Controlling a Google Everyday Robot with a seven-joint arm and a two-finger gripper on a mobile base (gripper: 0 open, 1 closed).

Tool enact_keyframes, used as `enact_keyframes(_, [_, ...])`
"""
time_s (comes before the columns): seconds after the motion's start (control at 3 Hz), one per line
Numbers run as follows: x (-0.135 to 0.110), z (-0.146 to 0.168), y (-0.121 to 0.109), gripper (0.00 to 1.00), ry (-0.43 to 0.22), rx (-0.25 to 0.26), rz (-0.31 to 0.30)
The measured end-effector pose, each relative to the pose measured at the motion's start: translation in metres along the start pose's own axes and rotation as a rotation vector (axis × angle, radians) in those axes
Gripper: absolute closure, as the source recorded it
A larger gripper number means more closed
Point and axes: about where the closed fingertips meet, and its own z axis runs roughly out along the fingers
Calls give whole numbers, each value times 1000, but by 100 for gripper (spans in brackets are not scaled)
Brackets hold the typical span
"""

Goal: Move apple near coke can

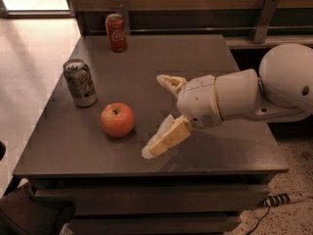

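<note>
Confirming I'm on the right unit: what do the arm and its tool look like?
The arm is glossy white: a rounded cylindrical link running from a large ball-shaped joint. The tool, beside the apple over the table, has two cream-yellow, wedge-shaped fingers. No cables show on it.

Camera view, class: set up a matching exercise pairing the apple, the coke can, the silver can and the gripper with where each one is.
1 apple
2 coke can
3 silver can
4 gripper

A far edge of the table
B right of the apple, jaws open
C near the left edge
D between silver can and gripper

Pairs: 1-D, 2-A, 3-C, 4-B
</note>
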Motion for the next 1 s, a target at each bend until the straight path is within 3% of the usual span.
enact_keyframes(1.0, [4, 70, 8, 0, 14, -43, 35])
